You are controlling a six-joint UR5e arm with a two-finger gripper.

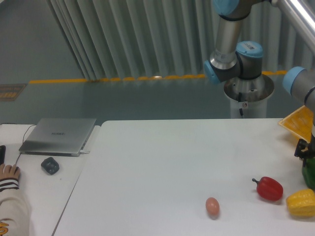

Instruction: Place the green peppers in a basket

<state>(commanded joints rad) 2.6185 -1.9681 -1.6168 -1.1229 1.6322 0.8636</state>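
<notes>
The green pepper (310, 174) shows only as a dark green sliver at the right edge of the frame, just behind the yellow pepper. My gripper (306, 150) is a dark shape right above it, touching or nearly touching its top, and is mostly cut off by the frame edge. I cannot tell how its jaws stand. A corner of the bright yellow basket (299, 123) shows at the right edge, behind the gripper and the pepper; the rest of it is out of view.
A red pepper (269, 189) and a yellow pepper (301, 202) lie at the front right of the white table. A pale egg (212, 206) lies left of them. On the left desk are a laptop (59, 136), a mouse (49, 165) and a person's hand (9, 172).
</notes>
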